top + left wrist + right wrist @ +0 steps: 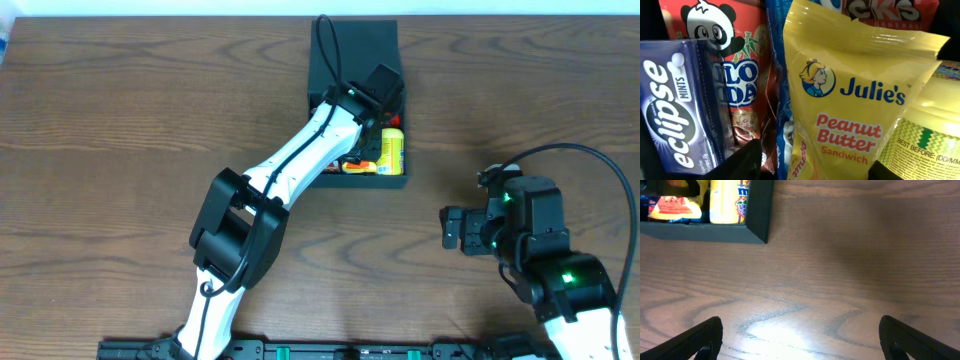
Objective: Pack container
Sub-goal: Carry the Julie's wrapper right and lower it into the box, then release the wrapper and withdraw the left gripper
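The dark teal container (357, 42) stands at the back middle of the table, its near wall also in the right wrist view (758, 211). My left gripper (386, 98) reaches down inside it. In the left wrist view its jaws (812, 169) stand apart and open, with a yellow Julie's Peanut Butter Sandwich packet (850, 100) upright between them. The left finger (742, 162) stays clear of that packet. Beside it stand an Eclipse mints pack (675, 110) and a red panda packet (737, 55). My right gripper (452, 228) is open above bare table (800, 335).
A yellow tube of sweets (392, 150) lies along the container's right wall, also seen in the right wrist view (726, 200). The yellow tube (927, 130) is at the far right of the left wrist view. Wood tabletop (120, 120) surrounds the container.
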Robot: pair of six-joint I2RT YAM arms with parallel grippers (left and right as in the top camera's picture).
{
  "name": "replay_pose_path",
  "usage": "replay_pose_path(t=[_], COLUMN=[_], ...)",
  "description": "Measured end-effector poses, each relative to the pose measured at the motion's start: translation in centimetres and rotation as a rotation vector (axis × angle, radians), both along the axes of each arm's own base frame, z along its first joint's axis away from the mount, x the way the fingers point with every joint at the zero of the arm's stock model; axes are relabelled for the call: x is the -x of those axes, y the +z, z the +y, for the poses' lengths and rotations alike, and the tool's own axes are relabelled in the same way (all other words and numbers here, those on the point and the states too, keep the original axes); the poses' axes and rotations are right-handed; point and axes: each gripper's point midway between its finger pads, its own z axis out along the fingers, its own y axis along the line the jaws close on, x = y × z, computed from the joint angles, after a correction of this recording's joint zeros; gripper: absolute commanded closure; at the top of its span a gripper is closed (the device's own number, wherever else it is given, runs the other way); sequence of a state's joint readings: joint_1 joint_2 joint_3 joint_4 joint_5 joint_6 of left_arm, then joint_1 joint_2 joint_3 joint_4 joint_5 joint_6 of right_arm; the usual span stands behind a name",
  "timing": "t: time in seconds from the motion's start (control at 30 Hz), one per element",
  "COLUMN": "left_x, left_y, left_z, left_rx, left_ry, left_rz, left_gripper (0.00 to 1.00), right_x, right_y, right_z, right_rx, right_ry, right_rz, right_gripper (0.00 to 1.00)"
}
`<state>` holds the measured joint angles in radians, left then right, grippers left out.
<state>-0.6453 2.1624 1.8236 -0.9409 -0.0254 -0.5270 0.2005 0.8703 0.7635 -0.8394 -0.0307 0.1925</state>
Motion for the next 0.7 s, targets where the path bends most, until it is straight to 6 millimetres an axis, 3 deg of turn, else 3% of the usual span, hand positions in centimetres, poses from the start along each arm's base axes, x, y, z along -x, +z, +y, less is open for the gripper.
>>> replay_pose_path(t=[0.13,0.2,0.33,0.43,0.7], left_x=[-0.1,-0.2,-0.5,-0.3,2.7], left_y=[0.4,1.6,6.1,10.4,17.1], left_z=[0.0,0.0,0.3,1.4,6.3], left_rx=[0.005,0.017,0.056,0.066,-0.023], left_ry=[-0.005,-0.004,-0.003,0.000,0.018], left_rz=[-0.010,-0.033,-0.127,-0.216,-0.314], left_gripper=[0.33,0.26,0.18,0.02,0.04], right_x=[0.0,0.0,0.0,0.0,0.0], right_y=[0.0,0.0,0.0,0.0,0.0], right_z=[0.0,0.0,0.0,0.0,0.0], right_rx=[0.000,0.000,0.000,0.000,0.000], right_ry=[0.000,0.000,0.000,0.000,0.000], right_rz=[0.001,0.000,0.001,0.001,0.000], right_gripper=[0.01,0.01,0.01,0.01,0.01])
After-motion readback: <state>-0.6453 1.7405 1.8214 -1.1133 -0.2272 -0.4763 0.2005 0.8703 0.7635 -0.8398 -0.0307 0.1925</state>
